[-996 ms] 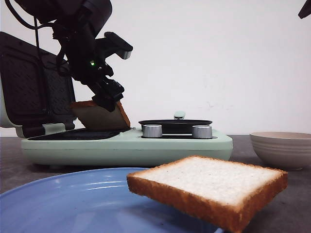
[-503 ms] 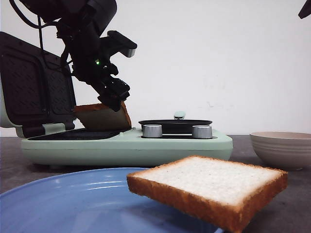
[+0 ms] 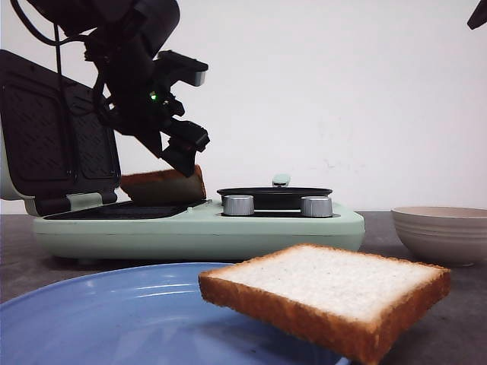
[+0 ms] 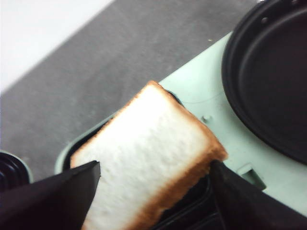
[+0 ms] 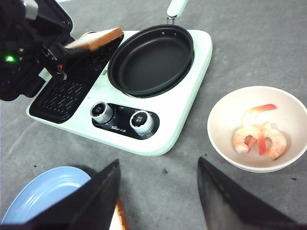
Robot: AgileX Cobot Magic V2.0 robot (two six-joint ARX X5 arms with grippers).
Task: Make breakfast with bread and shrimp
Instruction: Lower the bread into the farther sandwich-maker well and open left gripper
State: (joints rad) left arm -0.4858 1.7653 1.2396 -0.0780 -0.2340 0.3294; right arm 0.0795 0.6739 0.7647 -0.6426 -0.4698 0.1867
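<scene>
- White bowl on the grey table, to the right of the appliance; it holds three pink shrimp bunched on one side, touching one another
- Blue plate at the near edge of the table; one bread slice lies with part of it on the plate and its right corner jutting past the rim, pale face up, brown crust all round
- Mint-green breakfast maker: one round black frying pan on its right half, nothing in it that can be seen; one ribbed black grill tray on its left half, with the hinged lid standing open behind
- Second bread slice tilted over the grill tray, its low end down in the tray, its high end between the fingers of the left gripper; the jaws are open; the left wrist view shows the slice running between both dark fingers
- Right gripper hangs high above the table with its fingers spread wide apart and nothing between them
- Count: two bread slices; three shrimp; one bowl; one plate; one pan; two silver knobs on the front panel
</scene>
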